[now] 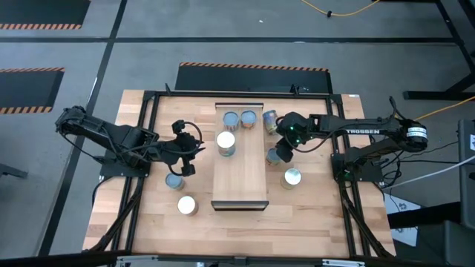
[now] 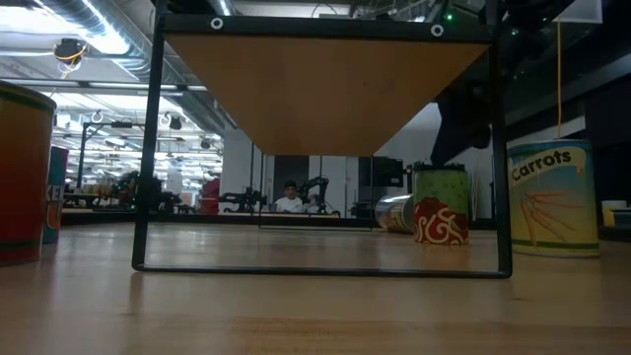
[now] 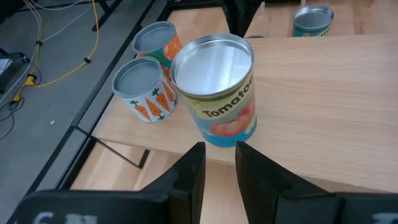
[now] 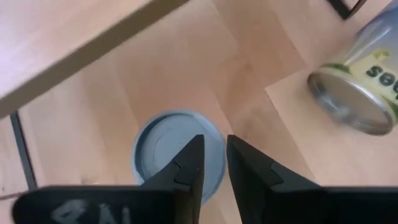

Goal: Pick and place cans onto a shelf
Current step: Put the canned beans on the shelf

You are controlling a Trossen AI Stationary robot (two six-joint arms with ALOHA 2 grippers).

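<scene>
Three round tin cans (image 1: 230,118) stand on smooth shelf (image 1: 240,178).

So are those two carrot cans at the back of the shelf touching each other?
Not touching. In the left wrist view the orange-labelled can stands beside the carrot can with a small gap between them on the shelf.
</scene>
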